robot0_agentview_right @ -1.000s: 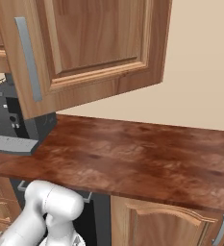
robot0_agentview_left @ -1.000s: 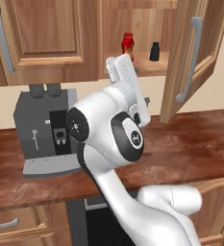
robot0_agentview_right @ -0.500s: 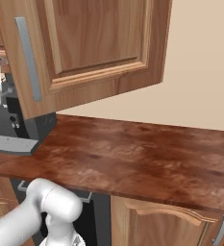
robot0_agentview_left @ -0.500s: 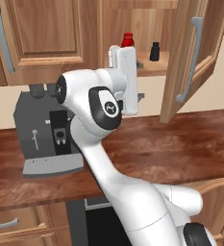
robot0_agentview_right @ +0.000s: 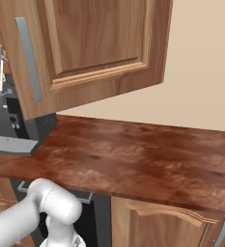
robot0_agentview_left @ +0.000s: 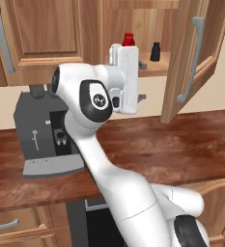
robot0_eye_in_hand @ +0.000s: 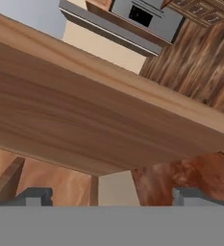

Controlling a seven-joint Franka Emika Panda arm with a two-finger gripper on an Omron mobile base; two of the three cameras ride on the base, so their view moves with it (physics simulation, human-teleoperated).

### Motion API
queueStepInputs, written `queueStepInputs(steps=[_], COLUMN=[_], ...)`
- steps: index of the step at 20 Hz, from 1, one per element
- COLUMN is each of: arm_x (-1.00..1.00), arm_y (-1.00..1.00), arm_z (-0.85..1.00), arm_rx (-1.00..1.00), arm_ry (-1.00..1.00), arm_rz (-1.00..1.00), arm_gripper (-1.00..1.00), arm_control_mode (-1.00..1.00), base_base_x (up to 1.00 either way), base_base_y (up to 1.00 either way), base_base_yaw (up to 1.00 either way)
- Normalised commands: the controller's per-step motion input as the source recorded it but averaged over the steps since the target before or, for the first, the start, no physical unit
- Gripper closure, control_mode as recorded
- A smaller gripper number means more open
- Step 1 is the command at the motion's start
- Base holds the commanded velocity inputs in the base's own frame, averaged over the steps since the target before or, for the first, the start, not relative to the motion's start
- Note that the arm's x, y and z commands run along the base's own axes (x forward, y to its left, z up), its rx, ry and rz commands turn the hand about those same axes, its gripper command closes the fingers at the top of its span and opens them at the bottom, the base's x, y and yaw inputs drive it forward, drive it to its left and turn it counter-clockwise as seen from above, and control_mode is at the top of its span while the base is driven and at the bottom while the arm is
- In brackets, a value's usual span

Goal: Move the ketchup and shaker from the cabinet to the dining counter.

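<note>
The cabinet (robot0_agentview_left: 155, 70) stands open, its door (robot0_agentview_left: 205, 43) swung out to the right. On its lower shelf the red ketchup (robot0_agentview_left: 128, 39) shows its cap above my hand, and the black shaker (robot0_agentview_left: 155, 51) stands a little to its right. My gripper (robot0_agentview_left: 142, 81) hangs just in front of and below the shelf edge, open, with nothing between its fingers. In the hand view the fingertips (robot0_eye_in_hand: 34, 196) stand wide apart facing the inner side of the open cabinet (robot0_eye_in_hand: 84, 110) door. The dining counter is out of view.
A grey coffee machine (robot0_agentview_left: 44, 130) stands on the reddish-brown wall counter (robot0_agentview_left: 181, 144) left of the arm. The open cabinet door (robot0_agentview_right: 99, 43) with its silver bar handle (robot0_agentview_right: 28, 58) juts out over the counter (robot0_agentview_right: 143, 154). Closed cabinet doors (robot0_agentview_left: 41, 34) lie to the left.
The hand has turned from tilted to upright before the shelf, and the elbow has swung left and up. Ketchup and shaker have not moved; the gripper stays open.
</note>
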Motion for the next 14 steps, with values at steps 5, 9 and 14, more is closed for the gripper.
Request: queueStepInputs(steps=[5, 9, 14], arm_x=[0.44, 0.28, 0.1], arm_y=[-0.03, -0.12, -0.12], arm_z=[-0.4, -0.26, -0.16], arm_rx=[0.0, 0.0, 0.03], arm_ry=[-0.17, -0.2, -0.22], arm_rz=[-0.08, -0.02, 0.0], arm_gripper=[-1.0, -1.0, -1.0], arm_control_mode=[-1.0, -1.0, -1.0], base_base_x=[0.0, 0.0, 0.0], base_base_y=[0.0, 0.0, 0.0], base_base_yaw=[0.0, 0.0, 0.0])
